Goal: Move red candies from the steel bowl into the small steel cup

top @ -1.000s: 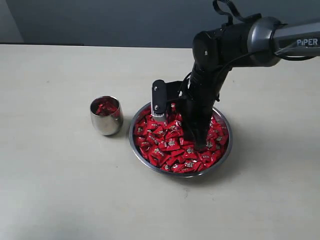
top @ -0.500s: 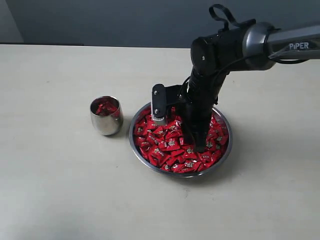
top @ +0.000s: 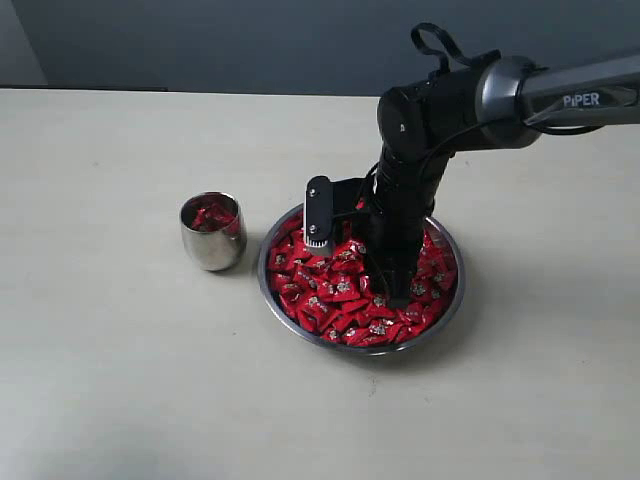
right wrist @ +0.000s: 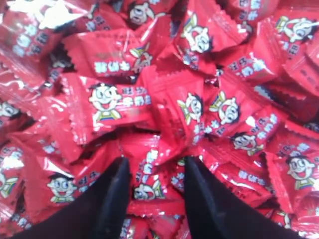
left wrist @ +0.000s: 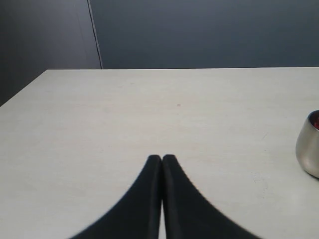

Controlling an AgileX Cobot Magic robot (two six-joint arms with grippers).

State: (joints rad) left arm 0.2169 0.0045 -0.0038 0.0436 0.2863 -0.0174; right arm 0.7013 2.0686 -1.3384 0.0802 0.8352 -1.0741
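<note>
The steel bowl (top: 264,291) sits mid-table, heaped with red candies (top: 330,292). My right gripper (top: 396,284) points straight down into the pile on the bowl's right half. In the right wrist view it (right wrist: 155,164) is open, its black fingers (right wrist: 115,191) pressed among the wrappers with one red candy (right wrist: 152,183) lying between them, not clamped. Left of the bowl stands the small steel cup (top: 213,247), holding a few red candies (top: 210,214). My left gripper (left wrist: 162,158) is shut and empty above bare table, with the cup (left wrist: 310,150) at the edge of its view.
The pale tabletop (top: 120,380) stretches all around the bowl and cup. The right arm's dark forearm (top: 520,90) reaches in from the right, above the bowl. A grey wall (top: 200,40) lies behind the table's far edge.
The right arm has sunk a little lower and shifted slightly left, pushing its open fingers deeper into the candies. Bowl and cup have not moved.
</note>
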